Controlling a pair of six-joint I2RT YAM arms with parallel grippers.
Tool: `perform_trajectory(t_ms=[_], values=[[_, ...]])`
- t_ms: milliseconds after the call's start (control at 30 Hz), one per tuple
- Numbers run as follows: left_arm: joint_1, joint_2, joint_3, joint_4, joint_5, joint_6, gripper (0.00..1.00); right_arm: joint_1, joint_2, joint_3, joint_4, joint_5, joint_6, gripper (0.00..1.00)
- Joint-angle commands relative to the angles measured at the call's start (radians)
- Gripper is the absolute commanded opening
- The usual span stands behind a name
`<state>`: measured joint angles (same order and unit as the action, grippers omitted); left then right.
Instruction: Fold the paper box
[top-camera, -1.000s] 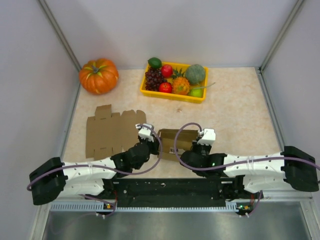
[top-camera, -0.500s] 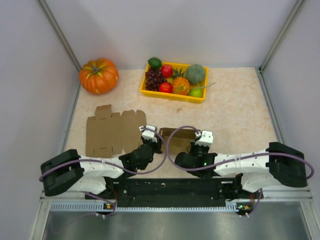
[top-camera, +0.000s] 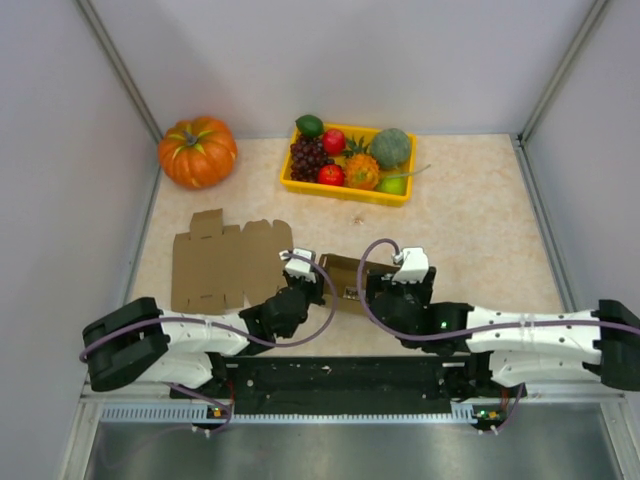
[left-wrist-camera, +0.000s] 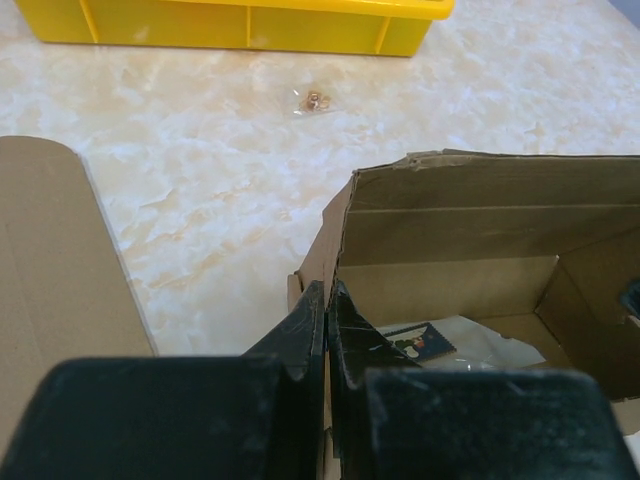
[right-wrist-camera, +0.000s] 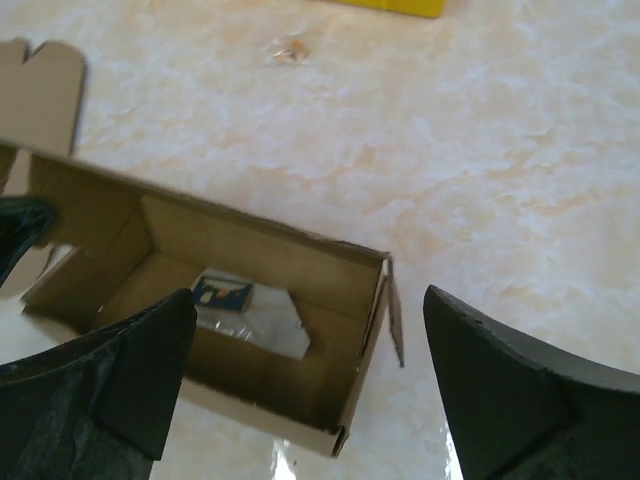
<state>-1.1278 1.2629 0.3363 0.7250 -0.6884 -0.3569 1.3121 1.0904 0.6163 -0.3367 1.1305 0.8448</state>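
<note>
Pinching the left wall of the paper box (left-wrist-camera: 450, 250), near the table's (top-camera: 470, 220) front edge, the left gripper (left-wrist-camera: 327, 300) was clamped shut; the right gripper (right-wrist-camera: 310, 300) gaped wide, empty. The board looked light and crease-prone, probably best gripped at wall edges. Half a second earlier the right gripper sat lower.

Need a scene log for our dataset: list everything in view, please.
paper box: 1, brown, near centre, top open
flat cardboard: 1, brown, left of the box
pumpkin: 1, orange, far left corner
tray: 1, yellow, far centre
fruit: several, mixed colours, in the tray
scrap: 1, small, pale, between tray and box
table: 1, beige marbled
left gripper: 1, black, shut on the box's left wall
right gripper: 1, black, open at the box's right end
</note>
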Motion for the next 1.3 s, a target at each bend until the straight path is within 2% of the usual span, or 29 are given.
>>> perform_trajectory(t_ms=[0,33,200,300,333,433,533,633,733,767,900,1000,1033,1067,1167,1233,1267], values=[[-0.007,-0.034,-0.02,0.016,0.006,-0.013,0.0,-0.007,-0.128,0.04,-0.011,-0.358,-0.296,0.98],[-0.007,-0.034,-0.025,0.016,0.007,-0.016,0.0,-0.007,-0.144,0.054,-0.021,-0.483,-0.341,0.99],[-0.02,-0.011,-0.028,0.024,0.003,-0.034,0.0,-0.016,-0.268,0.258,-0.13,-0.716,-0.385,0.99],[-0.035,0.004,-0.028,0.033,0.001,-0.036,0.0,-0.069,-0.181,0.457,-0.266,-0.811,-0.322,0.99],[-0.039,0.01,-0.023,0.033,-0.006,-0.036,0.0,-0.2,-0.141,0.494,-0.292,-0.989,-0.284,0.99],[-0.059,0.027,-0.025,0.037,-0.023,-0.036,0.0,-0.419,0.004,0.534,-0.279,-1.318,-0.173,0.99],[-0.064,0.035,-0.028,0.045,-0.034,-0.036,0.0,-0.422,0.049,0.574,-0.203,-1.316,-0.173,0.99],[-0.075,0.036,-0.036,0.045,-0.043,-0.042,0.0,-0.528,0.098,0.567,-0.145,-1.435,-0.107,0.99],[-0.081,0.03,-0.055,0.053,-0.046,-0.05,0.0,-0.551,0.115,0.467,-0.024,-1.483,-0.053,0.99],[-0.082,0.029,-0.062,0.053,-0.048,-0.053,0.0,-0.551,0.092,0.373,0.028,-1.492,-0.026,0.99],[-0.089,0.035,-0.086,0.074,-0.054,-0.076,0.0,-0.548,0.06,0.162,0.319,-1.522,0.095,0.85],[-0.095,0.033,-0.092,0.071,-0.046,-0.076,0.0,-0.542,0.058,0.076,0.41,-1.5,0.085,0.75],[-0.096,0.027,-0.098,0.07,-0.04,-0.074,0.06,-0.541,0.059,0.059,0.425,-1.502,0.085,0.71],[-0.099,0.004,-0.1,0.036,-0.04,-0.077,0.13,-0.539,0.057,0.019,0.471,-1.499,0.091,0.64],[-0.115,-0.096,-0.135,-0.048,-0.026,-0.119,0.36,-0.525,0.06,-0.047,0.554,-1.493,0.112,0.54],[-0.118,-0.16,-0.164,-0.111,-0.023,-0.158,0.4,-0.486,0.072,-0.05,0.558,-1.461,0.091,0.52],[-0.118,-0.242,-0.164,-0.174,-0.01,-0.239,0.46,-0.47,0.075,-0.043,0.559,-1.444,0.077,0.52]])
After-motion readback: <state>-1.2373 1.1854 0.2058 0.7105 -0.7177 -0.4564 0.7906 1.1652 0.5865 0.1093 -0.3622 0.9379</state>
